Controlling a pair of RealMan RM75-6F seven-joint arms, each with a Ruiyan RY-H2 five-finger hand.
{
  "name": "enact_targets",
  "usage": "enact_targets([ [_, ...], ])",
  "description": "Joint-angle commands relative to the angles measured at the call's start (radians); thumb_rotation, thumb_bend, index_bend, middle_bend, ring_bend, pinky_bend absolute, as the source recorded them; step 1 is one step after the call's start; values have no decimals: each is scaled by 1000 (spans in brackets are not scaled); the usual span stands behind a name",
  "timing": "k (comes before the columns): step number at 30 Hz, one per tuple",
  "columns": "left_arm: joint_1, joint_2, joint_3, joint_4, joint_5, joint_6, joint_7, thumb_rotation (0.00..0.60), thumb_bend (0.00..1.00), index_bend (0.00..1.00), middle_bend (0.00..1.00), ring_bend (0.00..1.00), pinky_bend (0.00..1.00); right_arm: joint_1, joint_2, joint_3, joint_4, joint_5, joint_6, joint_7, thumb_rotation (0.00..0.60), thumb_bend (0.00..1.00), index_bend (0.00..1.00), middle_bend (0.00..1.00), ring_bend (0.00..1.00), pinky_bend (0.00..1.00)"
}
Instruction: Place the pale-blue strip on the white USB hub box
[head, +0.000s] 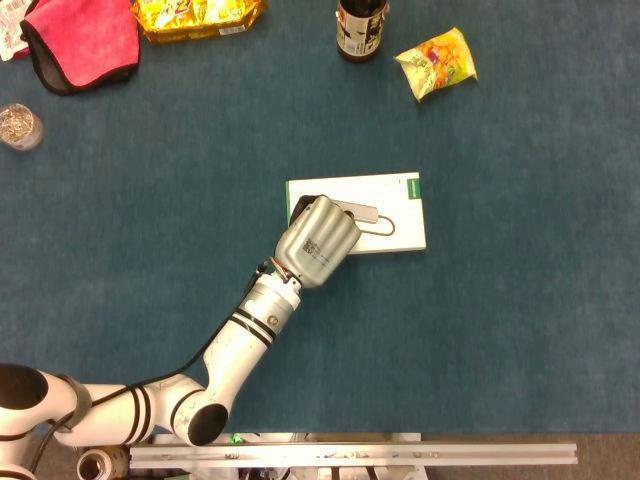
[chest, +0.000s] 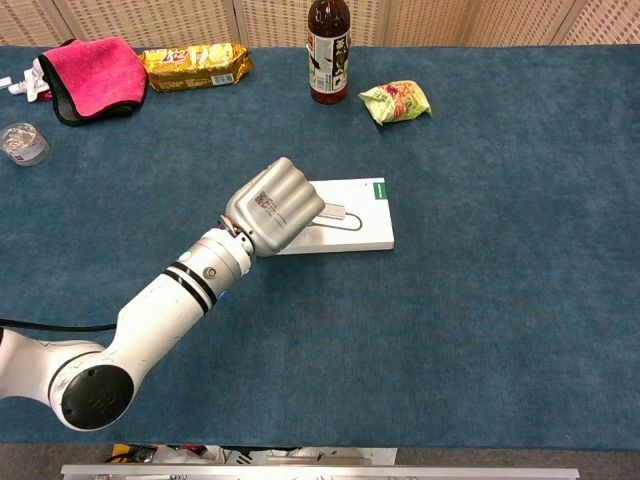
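The white USB hub box (head: 398, 228) (chest: 365, 232) lies flat mid-table, with a grey hub and cable printed on its lid. My left hand (head: 316, 243) (chest: 274, 208) hovers over the box's left end, back of the hand up and fingers curled under. It covers the box's near-left corner. No pale-blue strip shows in either view; whatever is under or inside the hand is hidden. My right hand appears in neither view.
At the far edge stand a dark bottle (head: 361, 28) (chest: 328, 50) and a yellow snack bag (head: 437, 62) (chest: 395, 101). Far left are a pink cloth (head: 82, 40), a gold packet (head: 198, 15) and a small clear jar (head: 18, 127).
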Motion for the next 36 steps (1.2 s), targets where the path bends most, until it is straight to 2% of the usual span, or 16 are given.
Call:
enact_targets([
  [1,2,2,0,-13,-11,5,9,600,374,461,988,1000,1000,0,-1,0,1,0,-1,0,506,260,265,447,380,406],
  [19,-8,1,3,-54,-78,15,55,600,368,355,987,1000,1000,1,1,2,4,1,-3,3,505,260,265,447,380,406],
  [36,-25,-6,1,-53,-94,36,48,587,343,329,987,1000,1000,-3,0,1,9,2,-2,9,504,260,265,447,380,406],
])
